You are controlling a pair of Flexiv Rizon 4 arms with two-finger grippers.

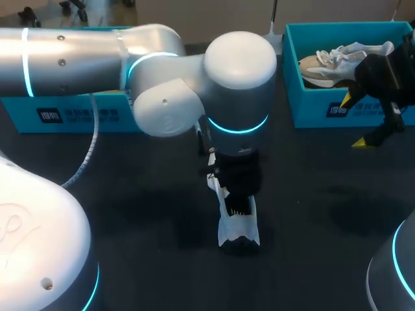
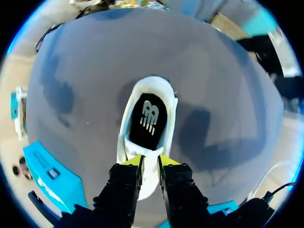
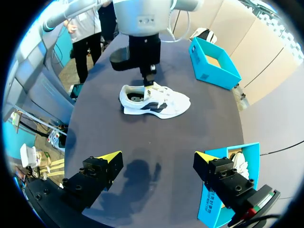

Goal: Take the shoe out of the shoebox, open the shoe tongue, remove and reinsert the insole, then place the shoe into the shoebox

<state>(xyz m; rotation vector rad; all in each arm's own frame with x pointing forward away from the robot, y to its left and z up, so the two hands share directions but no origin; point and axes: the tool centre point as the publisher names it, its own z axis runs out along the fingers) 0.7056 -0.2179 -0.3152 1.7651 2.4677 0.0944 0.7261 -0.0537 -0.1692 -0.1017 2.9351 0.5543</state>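
Note:
A white shoe (image 1: 238,223) with a black insole (image 2: 148,119) lies on the dark table at the middle. My left gripper (image 1: 237,194) stands right over it. In the left wrist view its fingers are close together, and my left gripper (image 2: 150,162) is shut on the shoe tongue (image 2: 149,167) at the front of the shoe's opening. The right wrist view shows the shoe (image 3: 154,100) with that gripper coming down onto it from above. My right gripper (image 1: 355,122) hangs wide open and empty at the front of the blue shoebox (image 1: 311,110), far from the shoe.
The shoebox at the back right holds a second, light-coloured shoe (image 1: 337,59). Another blue box (image 1: 65,116) stands at the back left under my left arm. In the right wrist view the near box (image 3: 232,190) is beside my right gripper (image 3: 157,156).

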